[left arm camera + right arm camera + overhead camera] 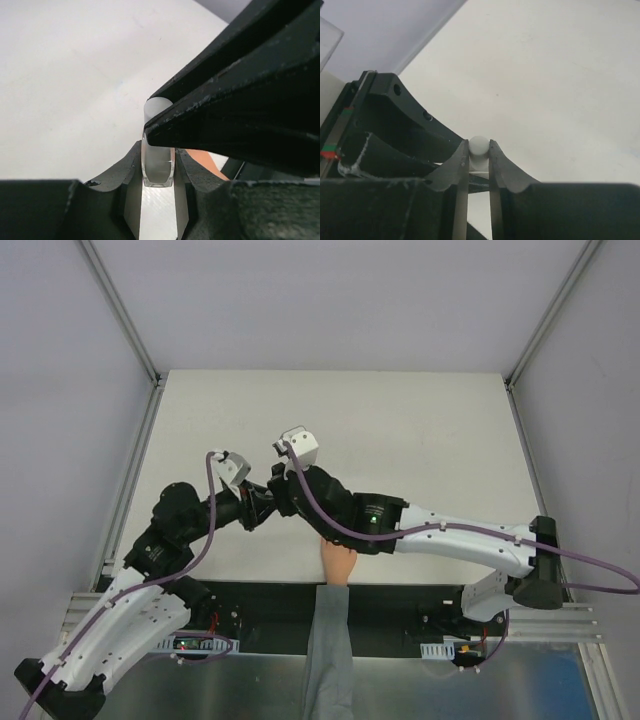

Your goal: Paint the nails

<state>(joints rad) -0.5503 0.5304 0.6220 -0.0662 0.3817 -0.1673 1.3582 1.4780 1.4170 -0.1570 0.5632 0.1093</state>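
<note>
Left wrist: one bottle [158,166], one cap [155,107]

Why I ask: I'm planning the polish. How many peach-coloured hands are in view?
1. The hand lies at the near edge of the table, fingertips hidden under the right arm; another could hide beneath the arms.

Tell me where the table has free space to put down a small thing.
Free: the far half of the table, and the right part beyond the right arm. Crowded: centre-left, where the left arm meets it, and near the hand.
</note>
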